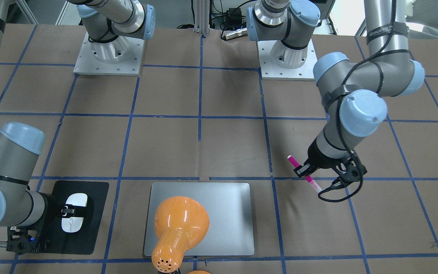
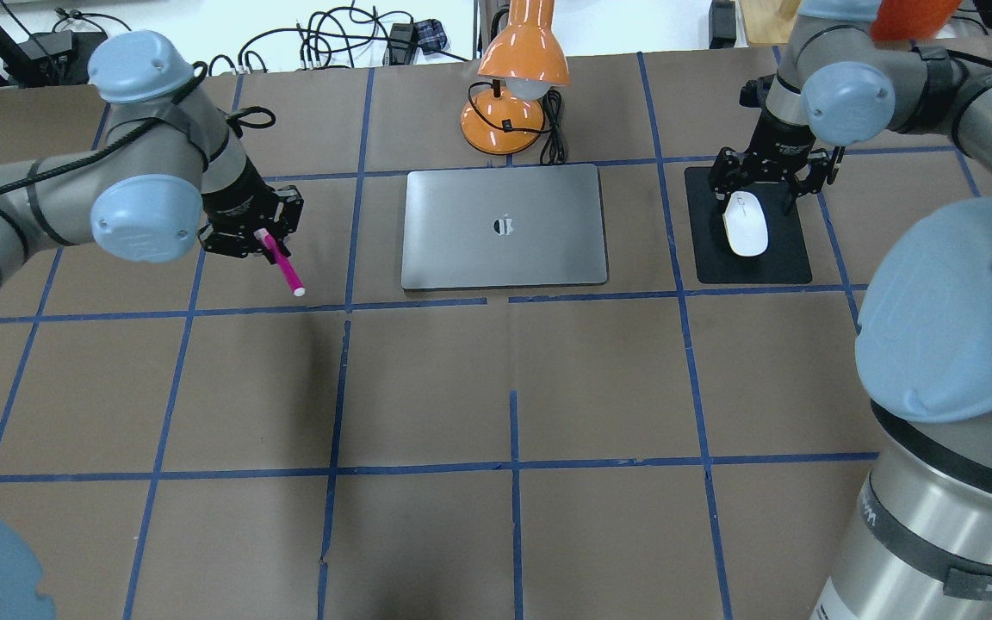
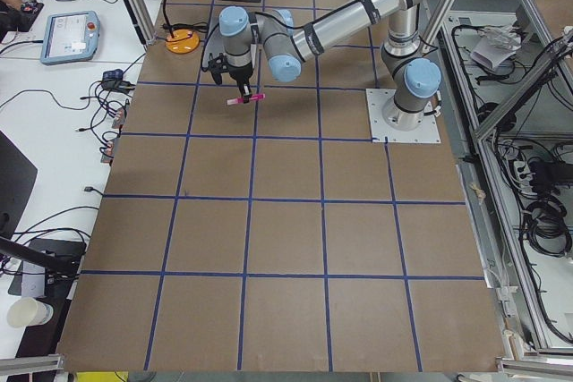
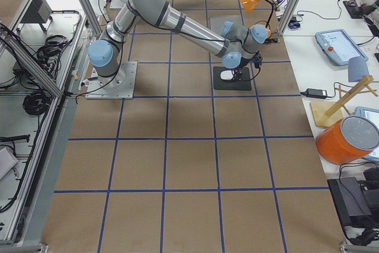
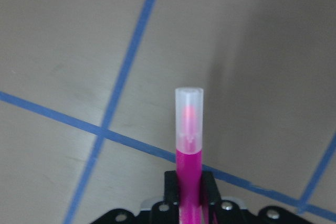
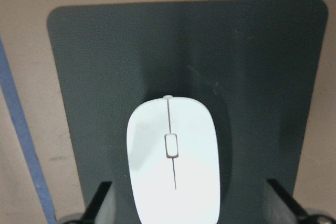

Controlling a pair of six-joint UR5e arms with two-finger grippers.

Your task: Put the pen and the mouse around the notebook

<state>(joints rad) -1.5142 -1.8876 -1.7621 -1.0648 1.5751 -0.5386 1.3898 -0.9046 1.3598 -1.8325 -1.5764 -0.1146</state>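
We hold pen (image 2: 287, 274) clamped in left gripper (image 2: 267, 239), probably to lay beside notebook (image 2: 505, 226) | right gripper (image 2: 761, 196) spread astride mouse (image 2: 745, 229), seemingly already placed on black mat (image 2: 784, 263)

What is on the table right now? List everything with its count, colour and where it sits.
table: one, brown with blue tape grid, under everything
notebook: one, silver-grey, lying flat and closed at the table's far middle
lamp: one, orange, just beyond the notebook's far edge
mat: one, black, flat to the robot's right of the notebook
mouse: one, white, on the mat
pen: one, magenta with a pale cap, tilted, to the robot's left of the notebook
left claw: one, black, shut on the pen
right claw: one, black, open, straddling the mouse's far end
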